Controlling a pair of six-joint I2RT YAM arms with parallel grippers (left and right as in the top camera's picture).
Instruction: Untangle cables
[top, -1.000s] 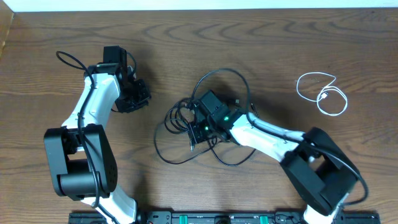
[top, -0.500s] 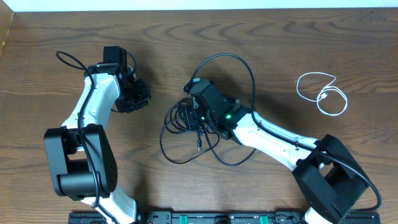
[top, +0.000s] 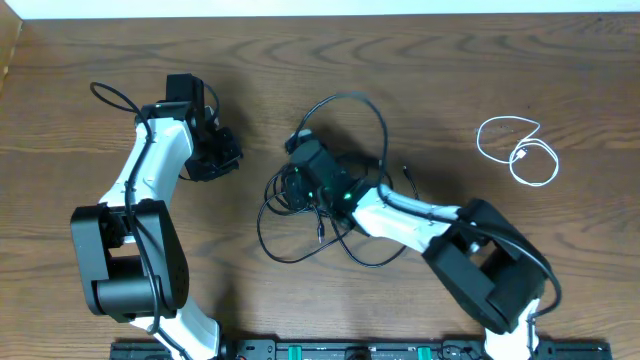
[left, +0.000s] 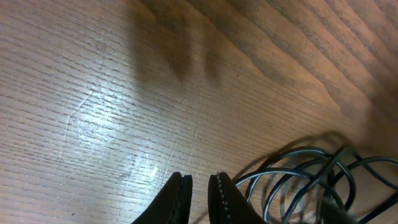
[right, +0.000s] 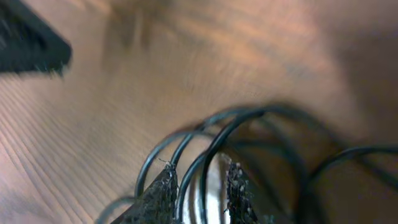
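A tangle of black cables (top: 283, 190) lies mid-table, with loops spreading down from it. My right gripper (top: 298, 150) is at the tangle's upper left. In the right wrist view its jaws (right: 200, 177) stand slightly apart, with two black cable strands (right: 214, 140) running between them and a sliver of light still showing. My left gripper (top: 225, 155) hovers left of the tangle, well apart from it. Its fingers (left: 200, 190) are all but together with nothing between them, and the black cables (left: 329, 180) lie just to their right. A white cable (top: 522, 155) lies coiled alone at the far right.
The thick black cord (top: 110, 97) fixed to the left arm loops out at the far left. A black rail (top: 350, 350) runs along the table's front edge. The left gripper's dark body (right: 31, 43) shows in the right wrist view's top left corner.
My right gripper has moved up and to the left across the tangle, and its jaws have parted from shut. The right arm's cord loop has shifted left. The left arm has not moved.
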